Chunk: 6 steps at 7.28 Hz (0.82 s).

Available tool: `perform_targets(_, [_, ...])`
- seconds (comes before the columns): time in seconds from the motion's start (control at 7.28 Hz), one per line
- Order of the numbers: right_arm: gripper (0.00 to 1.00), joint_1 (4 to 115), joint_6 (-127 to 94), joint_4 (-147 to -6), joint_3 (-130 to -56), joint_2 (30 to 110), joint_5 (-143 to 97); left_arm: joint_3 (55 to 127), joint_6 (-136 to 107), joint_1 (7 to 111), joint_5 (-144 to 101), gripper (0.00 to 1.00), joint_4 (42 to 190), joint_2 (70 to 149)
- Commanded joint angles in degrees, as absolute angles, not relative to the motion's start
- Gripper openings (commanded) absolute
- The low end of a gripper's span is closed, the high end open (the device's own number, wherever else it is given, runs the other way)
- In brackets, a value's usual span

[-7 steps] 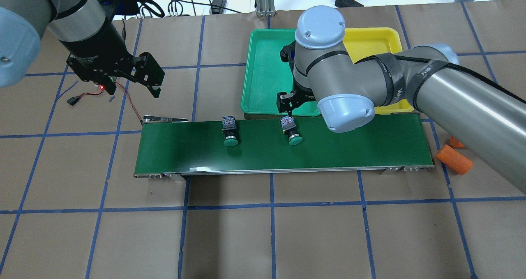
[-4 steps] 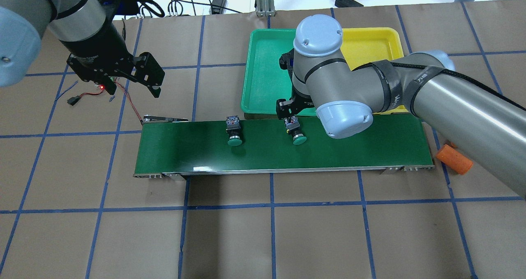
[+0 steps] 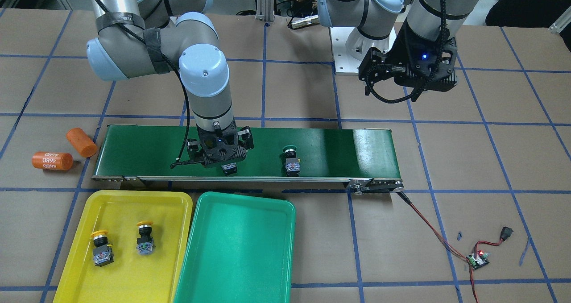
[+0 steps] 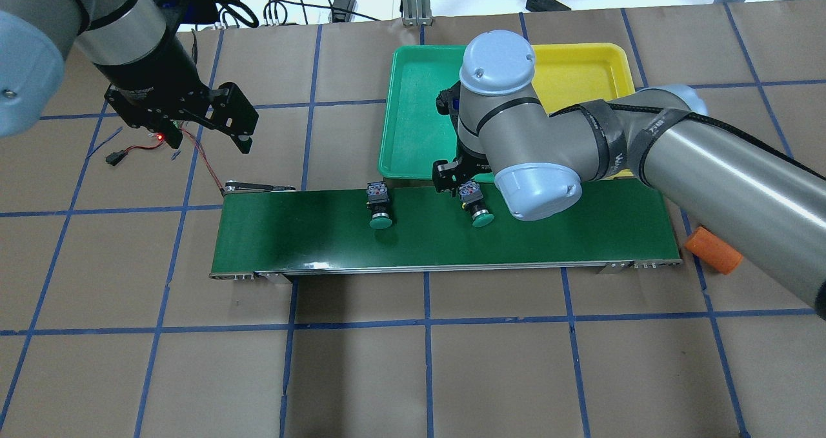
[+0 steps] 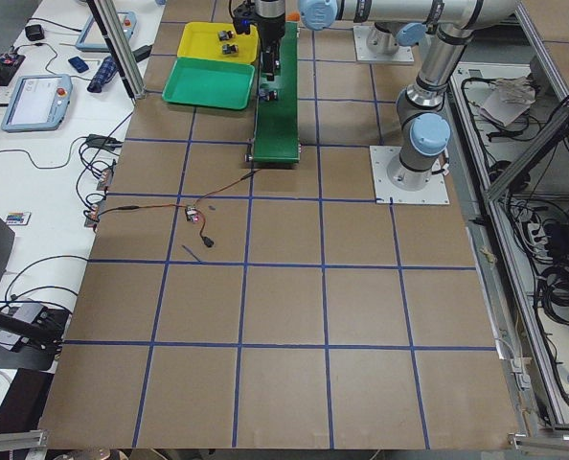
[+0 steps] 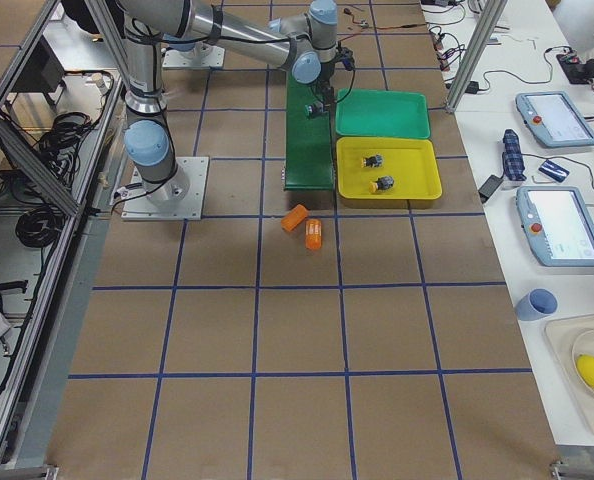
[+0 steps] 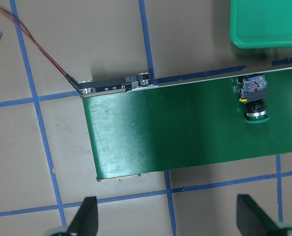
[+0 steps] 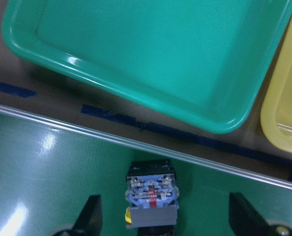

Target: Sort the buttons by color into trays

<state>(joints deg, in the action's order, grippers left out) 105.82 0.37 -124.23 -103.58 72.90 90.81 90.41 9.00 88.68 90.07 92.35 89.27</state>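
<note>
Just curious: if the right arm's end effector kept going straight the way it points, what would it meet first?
Most likely the green-capped button on the conveyor belt, directly below the right end effector, between its open fingers; depth is unclear.

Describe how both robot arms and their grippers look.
Both arms are silver-grey tubes with pale blue joint caps. The right arm carries a black cable held by black straps; the left arm has a black braided cable looped at its wrist. The left gripper and right gripper are black, two-fingered, each with a blue light on its mount.
</note>
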Motion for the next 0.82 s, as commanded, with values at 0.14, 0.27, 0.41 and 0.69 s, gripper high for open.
perform_targets(0.14, [0.79, 105.8, 3.1, -127.6, -104.9, 71.5, 91.5, 90.4, 8.9, 88.7, 90.1, 1.00, 92.4, 89.4])
perform_targets(0.27, [0.59, 105.6, 6.9, -127.6, -104.9, 71.6, 91.9, 90.4, 8.6, 88.7, 90.0, 1.00, 92.4, 89.6])
perform_targets(0.41, [0.42, 105.6, 7.8, -127.5, -104.9, 71.6, 94.0, 90.4, 8.6, 88.7, 90.0, 1.00, 92.4, 89.4])
perform_targets(0.69, [0.00, 105.2, 10.2, -126.7, -104.8, 71.9, 97.3, 90.4, 8.6, 88.7, 89.9, 1.00, 92.4, 89.2])
